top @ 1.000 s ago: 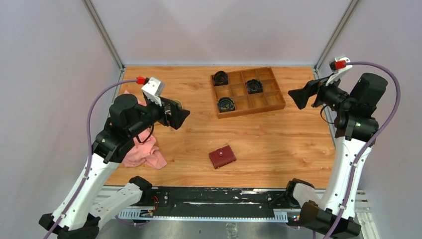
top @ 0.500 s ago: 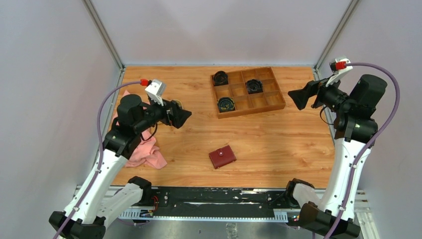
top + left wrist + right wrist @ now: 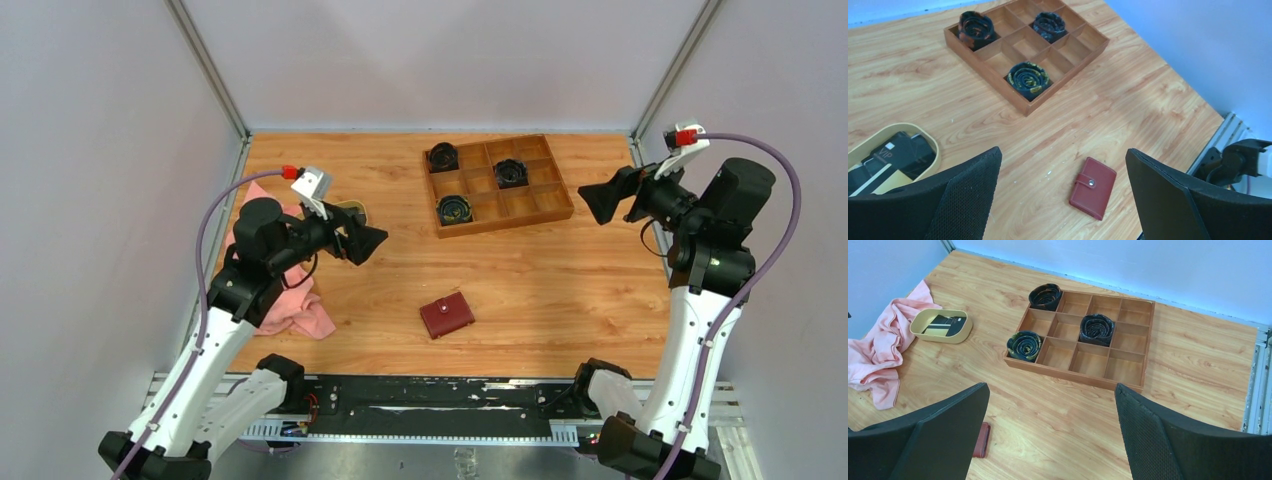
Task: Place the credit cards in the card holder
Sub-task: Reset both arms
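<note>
A: Where does everything lie?

B: The card holder (image 3: pixel 446 317) lies shut, tab snapped, close to the bench's near edge, about midway along. The credit cards (image 3: pixel 895 155) are stacked in an oval dish (image 3: pixel 933 337) by the left edge, beside a pink cloth (image 3: pixel 878 355).

A: And the arms?

B: The left pincer (image 3: pixel 365 240) and right pincer (image 3: pixel 592 200) hang above the bench, fingers wide apart, both empty.

A: Best start?

B: I'd unsnap and spread the holder first, one pincer pinning it. Then lift only the top card, by its edge.

"VIP" on a dark credit card (image 3: pixel 895 150)
</note>
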You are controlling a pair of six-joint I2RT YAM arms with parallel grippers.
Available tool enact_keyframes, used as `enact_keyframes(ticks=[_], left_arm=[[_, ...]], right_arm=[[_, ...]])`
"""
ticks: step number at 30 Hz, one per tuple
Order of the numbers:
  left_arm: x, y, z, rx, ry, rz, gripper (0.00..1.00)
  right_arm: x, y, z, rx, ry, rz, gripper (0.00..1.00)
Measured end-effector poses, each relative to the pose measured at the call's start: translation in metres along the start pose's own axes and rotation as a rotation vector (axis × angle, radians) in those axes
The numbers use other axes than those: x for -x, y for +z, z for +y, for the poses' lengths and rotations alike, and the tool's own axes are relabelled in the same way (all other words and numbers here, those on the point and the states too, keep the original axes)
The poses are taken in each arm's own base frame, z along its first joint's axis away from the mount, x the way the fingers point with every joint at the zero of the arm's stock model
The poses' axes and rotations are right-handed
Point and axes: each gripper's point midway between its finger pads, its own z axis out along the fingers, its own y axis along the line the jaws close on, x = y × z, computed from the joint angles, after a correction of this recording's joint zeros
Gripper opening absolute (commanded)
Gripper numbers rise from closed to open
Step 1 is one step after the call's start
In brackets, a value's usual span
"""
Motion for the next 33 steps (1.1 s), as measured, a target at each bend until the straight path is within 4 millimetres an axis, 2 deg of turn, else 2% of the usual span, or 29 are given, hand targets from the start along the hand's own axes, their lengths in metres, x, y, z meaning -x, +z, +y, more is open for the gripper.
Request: enact_keyframes(ticks=[10,18,24,28,33], left_arm=[[0.015,-0.009,-0.019,-0.049,-0.113,-0.035,1.0],[0.065,-0.024,-0.038,-0.047,-0.242,-0.108,1.0],[0.092,-0.037,-0.043,-0.003,-0.336,-0.149,1.0],[0.119,-0.052,-0.047,0.035,-0.401,-0.202,1.0],[0.143,-0.07,-0.053,0.058,-0.469,-0.267,1.0]], right_arm=[[-0.004,0.001,0.001,0.0,0.015,-0.005,1.0],[-0.003,-0.002,0.004,0.001,0.009,-0.014,1.0],[-0.006,-0.002,0.004,0.002,0.013,-0.012,1.0],[-0.008,-0.001,0.005,0.01,0.016,-0.01,1.0],[-0.011,0.0,0.005,0.02,0.024,-0.004,1.0]])
